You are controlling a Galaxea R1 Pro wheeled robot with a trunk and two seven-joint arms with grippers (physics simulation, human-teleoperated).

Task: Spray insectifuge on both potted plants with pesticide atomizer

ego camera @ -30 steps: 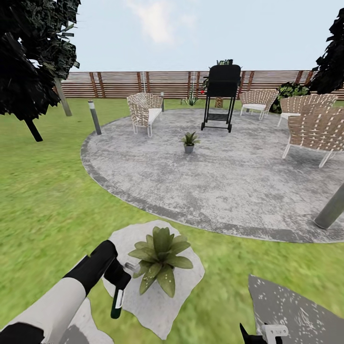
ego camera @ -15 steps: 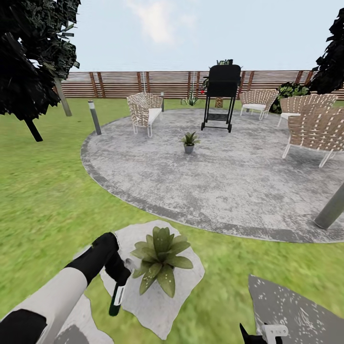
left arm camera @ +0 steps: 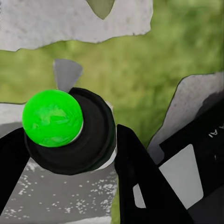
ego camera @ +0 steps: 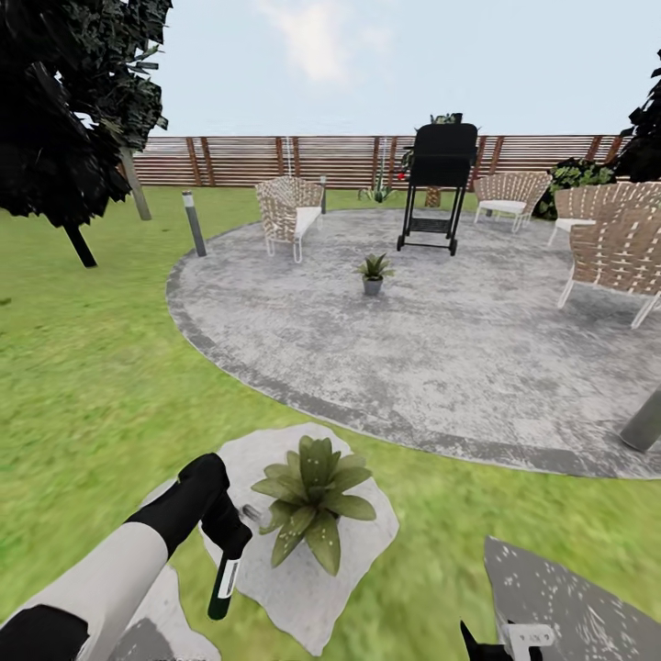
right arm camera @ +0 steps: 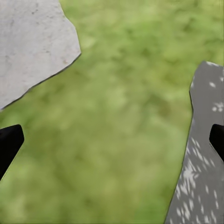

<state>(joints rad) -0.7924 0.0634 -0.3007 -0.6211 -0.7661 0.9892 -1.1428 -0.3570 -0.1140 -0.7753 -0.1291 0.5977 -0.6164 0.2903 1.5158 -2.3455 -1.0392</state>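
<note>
Since half a second ago our head camera has swung a little, so the patio [ego camera: 441, 349], the black grill [ego camera: 439, 184] and the wicker chairs [ego camera: 289, 213] all sit slightly further right in the picture, while our left arm and the plant beside it keep almost the same arrangement. Our left gripper [ego camera: 229, 540] is clamped on the pesticide atomizer [ego camera: 223, 583], which hangs bottom-down over the edge of a pale stepping stone [ego camera: 367, 542], just beside the nearer potted plant [ego camera: 312, 500]. In the left wrist view we see the atomizer's round dark end with a bright green disc [left arm camera: 52, 118] on it, held between the two black fingers [left arm camera: 140, 172]. The second potted plant [ego camera: 373, 273] stands well apart on the patio, in front of the grill. Our right gripper [right arm camera: 112, 142] is spread wide, its dark fingertips [right arm camera: 8, 144] at the edges of the right wrist view, above lawn [right arm camera: 126, 116] between two stones.
</note>
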